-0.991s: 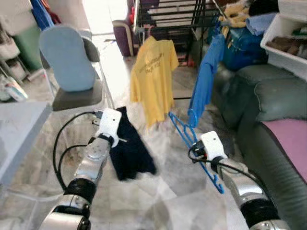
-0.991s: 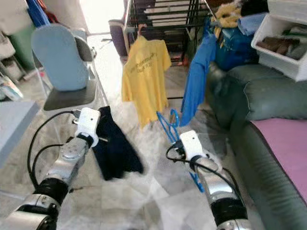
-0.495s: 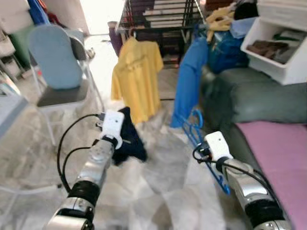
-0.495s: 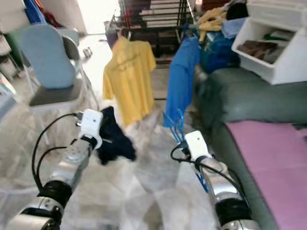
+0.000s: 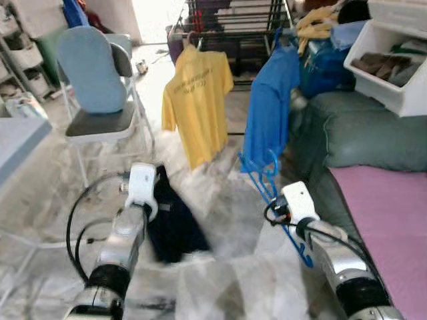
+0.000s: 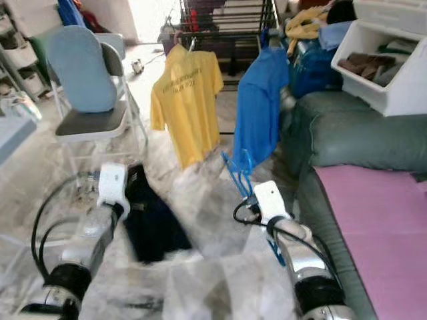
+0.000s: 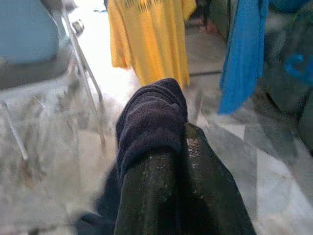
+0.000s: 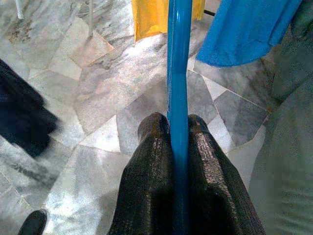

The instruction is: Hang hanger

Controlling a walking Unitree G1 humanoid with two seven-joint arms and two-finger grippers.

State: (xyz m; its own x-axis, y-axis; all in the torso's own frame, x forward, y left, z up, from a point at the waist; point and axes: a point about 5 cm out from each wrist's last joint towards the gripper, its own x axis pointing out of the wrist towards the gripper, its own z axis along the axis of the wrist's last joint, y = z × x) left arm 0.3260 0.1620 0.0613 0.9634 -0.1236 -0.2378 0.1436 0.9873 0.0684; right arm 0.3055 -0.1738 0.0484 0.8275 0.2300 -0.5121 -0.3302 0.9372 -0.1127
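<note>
Bright backlit daylight, glare, motion blur

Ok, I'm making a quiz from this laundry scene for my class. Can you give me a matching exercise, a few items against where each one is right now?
Items:
1. blue hanger
2. dark garment
3. yellow shirt
4. white bin

Places:
A. hanging on the drying rack
B. on top of the green sofa
C. clamped in the right gripper
D. clamped in the left gripper

Pairs: 1-C, 2-D, 3-A, 4-B
</note>
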